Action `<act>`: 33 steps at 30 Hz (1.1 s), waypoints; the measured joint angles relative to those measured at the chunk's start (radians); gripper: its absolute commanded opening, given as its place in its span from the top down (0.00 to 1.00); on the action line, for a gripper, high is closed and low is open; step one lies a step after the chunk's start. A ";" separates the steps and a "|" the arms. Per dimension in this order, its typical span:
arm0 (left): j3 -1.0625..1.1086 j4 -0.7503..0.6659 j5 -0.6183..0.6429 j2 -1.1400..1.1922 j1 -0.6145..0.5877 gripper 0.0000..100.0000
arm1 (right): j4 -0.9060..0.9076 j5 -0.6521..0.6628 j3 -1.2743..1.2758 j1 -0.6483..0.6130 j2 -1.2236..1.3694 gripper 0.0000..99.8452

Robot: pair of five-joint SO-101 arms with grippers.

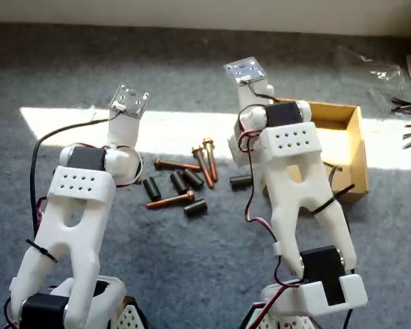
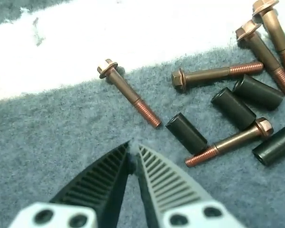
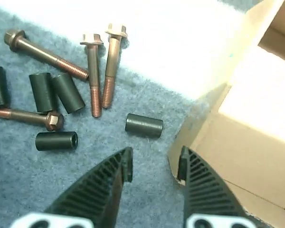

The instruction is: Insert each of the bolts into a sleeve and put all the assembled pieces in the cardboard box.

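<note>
The grey carpet (image 1: pixel 192 274) carries everything, and no bolt sits in a sleeve yet, so I judge the step in hand to be the first pick. I take the cardboard box (image 1: pixel 337 118) as the landmark. One sleeve (image 3: pixel 143 125) lies alone on its side just beside the box, near its corner. The other sleeves (image 2: pixel 232 108) and the bolts (image 2: pixel 216 75) lie mixed together farther from the box.

To do this step well, I think the right end effector (image 3: pixel 154 164) should take the lone sleeve across its round body and not at the ends, so that the hole is free for a bolt. It should come down with care, because the box wall is close and one finger could push it. The separate bolt (image 2: pixel 128 98), the farthest from the box, looks the easiest for the left end effector (image 2: pixel 133 151). A grasp near the head leaves the threaded end free to enter the sleeve.

The right arm (image 1: pixel 298 178) is beside the box and bends down. Its end effector is above the carpet between the lone sleeve and the box, with its fingers apart and holding nothing. The left arm (image 1: pixel 75 205) is well apart from the box and is bent down in the same way. Its end effector hangs near the separate bolt, fingers together with nothing between them.
</note>
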 measured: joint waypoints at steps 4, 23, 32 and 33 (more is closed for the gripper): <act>0.032 -0.038 0.000 0.000 0.000 1.00 | -0.005 0.077 0.000 -0.005 0.006 0.85; 0.152 -0.100 0.000 -0.034 0.000 1.00 | -0.146 0.345 0.189 -0.031 0.006 0.85; 0.249 -0.126 0.000 -0.238 0.000 1.00 | -0.178 0.559 0.222 -0.032 0.006 0.85; 0.249 -0.126 0.000 -0.241 0.000 1.00 | -0.180 0.585 0.222 -0.032 0.006 0.85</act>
